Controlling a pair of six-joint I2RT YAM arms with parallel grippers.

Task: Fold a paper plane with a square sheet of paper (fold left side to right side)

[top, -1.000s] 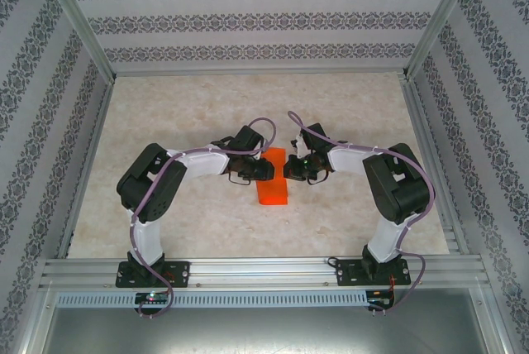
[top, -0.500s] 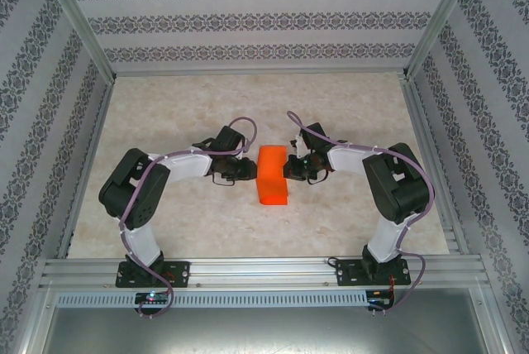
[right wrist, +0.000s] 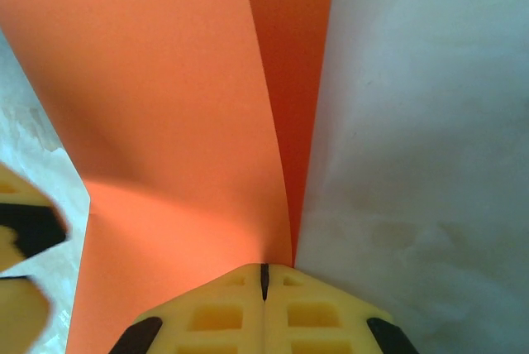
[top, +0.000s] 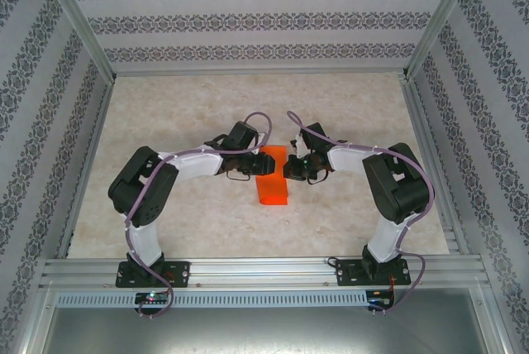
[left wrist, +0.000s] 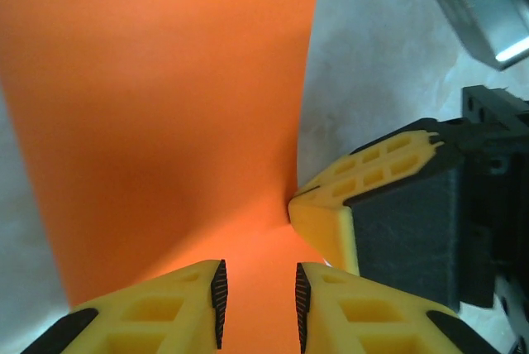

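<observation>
The square sheet of paper [top: 273, 182], folded over into a narrow orange-red rectangle, lies on the pale surface [top: 190, 114] midway between the two arms, its long sides running away from the bases. The right pincer [top: 288, 169] is closed tight, fingertips together, and its tip bears on the sheet's right long edge. There its wrist view shows the upper layer bowing up off the darker layer beneath. I judge it serves as an anchor, pinning the loose edges so they cannot slide apart, though I cannot tell whether a layer is nipped between the tips. The left pincer [left wrist: 258, 288] reaches in from the left, presumably the crease side, and sits over the sheet close to the right pincer's tip. Its jaws are only a narrow gap apart, with nothing visibly caught between the pads. It looks placed to press down and flatten the paper. The fold is laid over but not yet flat, so sharpening it appears to be the step in hand.
</observation>
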